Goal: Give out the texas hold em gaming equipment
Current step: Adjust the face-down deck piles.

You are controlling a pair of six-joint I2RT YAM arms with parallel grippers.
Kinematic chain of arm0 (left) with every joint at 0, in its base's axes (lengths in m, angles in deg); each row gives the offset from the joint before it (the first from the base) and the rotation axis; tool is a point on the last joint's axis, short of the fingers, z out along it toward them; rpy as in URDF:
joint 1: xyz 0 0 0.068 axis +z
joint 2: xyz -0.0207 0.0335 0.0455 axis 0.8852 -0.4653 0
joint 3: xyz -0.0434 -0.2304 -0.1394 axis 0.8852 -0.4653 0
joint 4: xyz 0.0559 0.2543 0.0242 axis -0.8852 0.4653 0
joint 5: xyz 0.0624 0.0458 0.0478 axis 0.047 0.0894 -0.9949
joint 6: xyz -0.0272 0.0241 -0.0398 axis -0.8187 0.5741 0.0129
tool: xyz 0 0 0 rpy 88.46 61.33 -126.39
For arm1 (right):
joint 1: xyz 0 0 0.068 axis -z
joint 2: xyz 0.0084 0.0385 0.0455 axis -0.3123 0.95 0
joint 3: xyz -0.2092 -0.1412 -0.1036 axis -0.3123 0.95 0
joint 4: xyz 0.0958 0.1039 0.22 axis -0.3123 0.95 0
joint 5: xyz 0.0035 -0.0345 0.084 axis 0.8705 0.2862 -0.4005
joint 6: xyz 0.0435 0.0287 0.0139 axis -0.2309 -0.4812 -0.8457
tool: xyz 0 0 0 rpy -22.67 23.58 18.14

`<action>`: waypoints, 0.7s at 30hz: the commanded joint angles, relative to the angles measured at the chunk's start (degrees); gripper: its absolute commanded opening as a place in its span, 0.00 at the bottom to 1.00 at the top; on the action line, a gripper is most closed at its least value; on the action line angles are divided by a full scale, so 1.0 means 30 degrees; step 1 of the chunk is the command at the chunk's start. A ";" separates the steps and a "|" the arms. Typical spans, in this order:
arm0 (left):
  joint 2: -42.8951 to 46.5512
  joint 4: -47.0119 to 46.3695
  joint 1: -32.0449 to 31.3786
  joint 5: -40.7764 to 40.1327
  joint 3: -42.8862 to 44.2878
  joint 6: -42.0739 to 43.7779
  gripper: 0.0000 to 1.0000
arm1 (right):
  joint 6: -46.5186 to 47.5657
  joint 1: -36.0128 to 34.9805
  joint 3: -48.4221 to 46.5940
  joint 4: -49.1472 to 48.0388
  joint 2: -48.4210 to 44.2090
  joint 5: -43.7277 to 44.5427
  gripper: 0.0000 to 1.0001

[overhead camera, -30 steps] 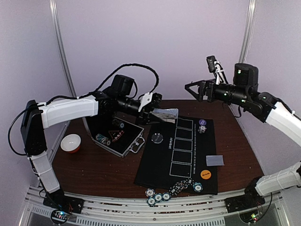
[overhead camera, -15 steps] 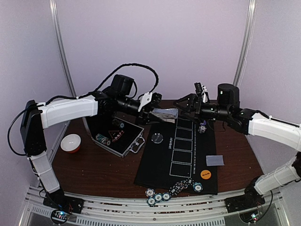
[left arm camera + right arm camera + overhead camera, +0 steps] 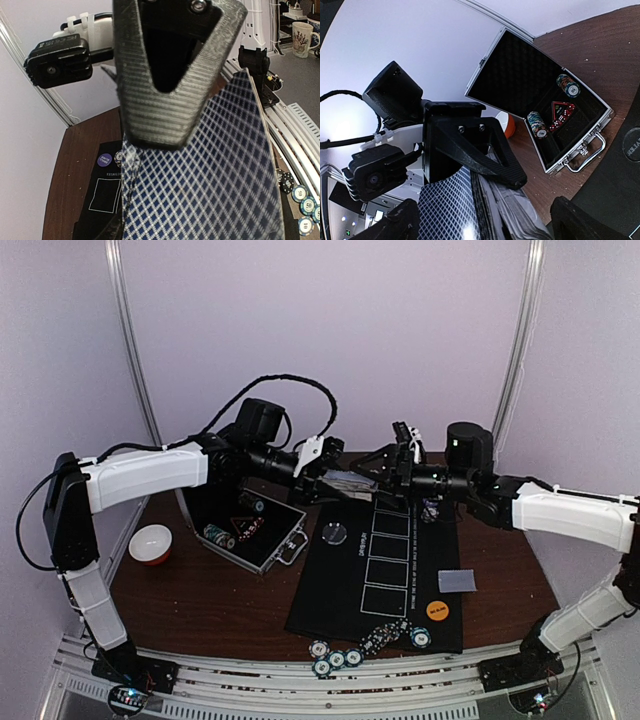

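My left gripper (image 3: 332, 480) is shut on a deck of blue-diamond-backed playing cards (image 3: 355, 481), held edge-up in the air above the far end of the black mat (image 3: 340, 590). The left wrist view shows one finger (image 3: 170, 75) pressed on the deck's back (image 3: 210, 175). My right gripper (image 3: 385, 470) is open, and the right wrist view shows its fingertips (image 3: 395, 225) on either side of the deck (image 3: 452, 210) without touching it. A single card (image 3: 456, 581), an orange button (image 3: 436, 609), a purple button (image 3: 430, 501) and a black disc (image 3: 336, 533) lie on the mat. Poker chips (image 3: 375, 640) are heaped at its near edge.
An open silver case (image 3: 245, 525) stands left of the mat, with chip stacks (image 3: 536, 123) and red dice (image 3: 560, 112) inside. A red-and-white bowl (image 3: 151, 543) sits further left. More teal chips (image 3: 335, 658) lie on the wood by the table's near edge.
My right arm has swung left and down from the far right, bringing its open gripper up to the deck. The left arm and the deck have stayed still.
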 commanded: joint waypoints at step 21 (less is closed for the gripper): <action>0.0423 -0.0656 0.0131 0.0243 0.0200 0.0060 0.40 | -0.1311 -0.0535 0.0485 -0.2535 0.0960 -0.1145 0.61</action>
